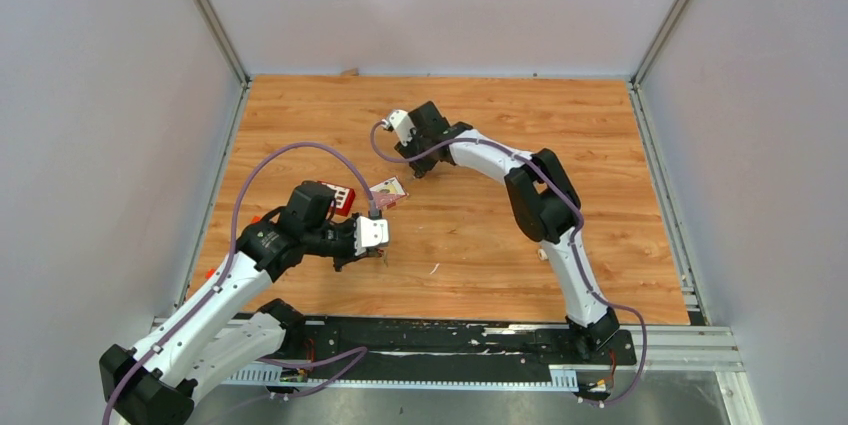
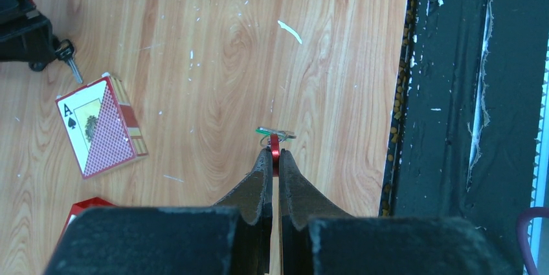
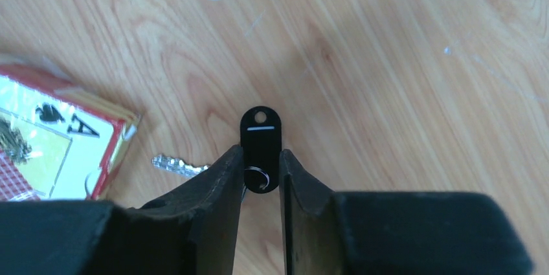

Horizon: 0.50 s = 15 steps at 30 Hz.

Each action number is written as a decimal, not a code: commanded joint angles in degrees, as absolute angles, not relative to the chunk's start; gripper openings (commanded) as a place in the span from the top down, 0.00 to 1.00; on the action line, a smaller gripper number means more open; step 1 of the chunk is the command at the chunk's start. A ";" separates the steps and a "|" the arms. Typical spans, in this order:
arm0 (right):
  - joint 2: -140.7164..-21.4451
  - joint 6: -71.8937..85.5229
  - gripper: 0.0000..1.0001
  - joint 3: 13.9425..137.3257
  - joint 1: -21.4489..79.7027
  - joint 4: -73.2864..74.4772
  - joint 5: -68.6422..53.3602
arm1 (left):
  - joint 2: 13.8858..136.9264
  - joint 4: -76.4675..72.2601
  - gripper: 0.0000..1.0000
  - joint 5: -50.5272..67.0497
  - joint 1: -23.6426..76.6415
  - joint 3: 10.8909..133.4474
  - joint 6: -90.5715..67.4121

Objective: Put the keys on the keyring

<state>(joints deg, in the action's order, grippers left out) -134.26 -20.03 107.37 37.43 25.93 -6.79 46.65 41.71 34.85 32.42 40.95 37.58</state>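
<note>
One black-headed key (image 3: 260,138), one green-headed key (image 2: 274,132), two keys in all; one red keyring (image 2: 274,146); one card pack (image 2: 100,126); one red box (image 1: 342,200).

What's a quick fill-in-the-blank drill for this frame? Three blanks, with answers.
1. The left gripper is shut on the ___ keyring.
2. The right gripper straddles a key whose head is ___.
3. The card box shows the ace of ___.
Missing words: red; black; spades.
</note>
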 commanded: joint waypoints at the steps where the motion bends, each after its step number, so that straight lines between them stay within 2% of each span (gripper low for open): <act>1: -129.08 -21.88 0.75 101.74 36.94 26.19 -4.48 | 46.31 40.51 1.00 35.99 32.17 40.80 37.06; 7: -122.53 -23.21 0.82 94.23 36.31 25.66 -5.01 | 46.36 40.52 1.00 36.04 32.17 41.05 36.99; 12: -116.55 -24.31 0.91 87.56 35.60 26.06 -6.63 | 46.63 40.63 1.00 35.95 32.12 41.18 37.04; 15: -113.30 -24.76 0.93 84.66 34.65 27.06 -8.74 | 47.02 40.95 1.00 35.88 32.17 41.44 37.24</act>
